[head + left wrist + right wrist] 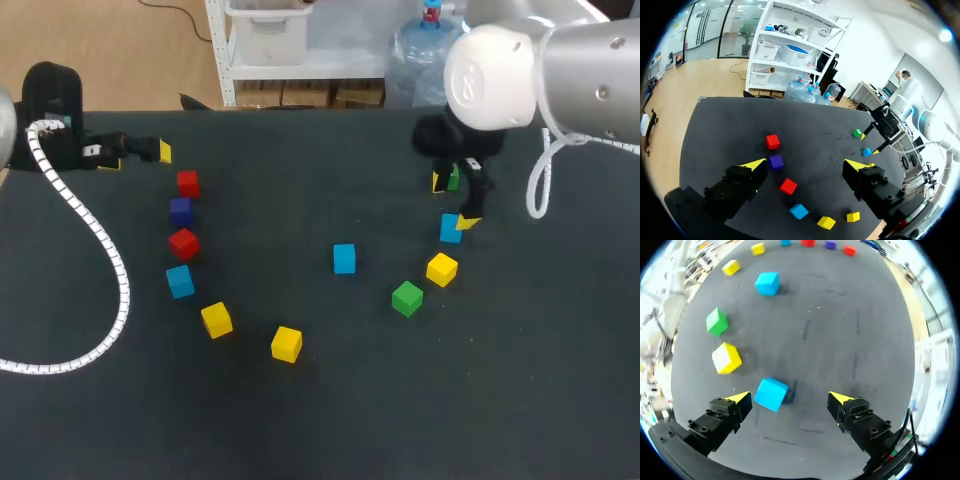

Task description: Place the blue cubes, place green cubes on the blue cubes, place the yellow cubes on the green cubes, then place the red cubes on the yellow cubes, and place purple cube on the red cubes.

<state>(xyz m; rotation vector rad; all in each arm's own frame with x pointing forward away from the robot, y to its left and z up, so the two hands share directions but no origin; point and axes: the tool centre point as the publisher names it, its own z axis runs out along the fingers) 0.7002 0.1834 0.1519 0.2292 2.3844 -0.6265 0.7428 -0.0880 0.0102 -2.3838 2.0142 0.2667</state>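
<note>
the right gripper (787,399) is spread wide, a blue cube (771,394) between its fingers, nearer one. from above, that cube sits at the table's (320,420) 2 o'clock. the left gripper (807,164), also wide, holds nothing.

The head camera sits above and behind the robot and looks down on the whole dark table (320,430). The arms enter at the frame's upper left and upper right. The left wrist camera is well above the table and faces across it, past the left gripper (807,164), toward the distant right gripper (870,143). The right wrist camera hangs close over the table, looking almost straight down. All three views share the blue cube (771,394) beneath the right gripper and the purple cube (775,161).
</note>
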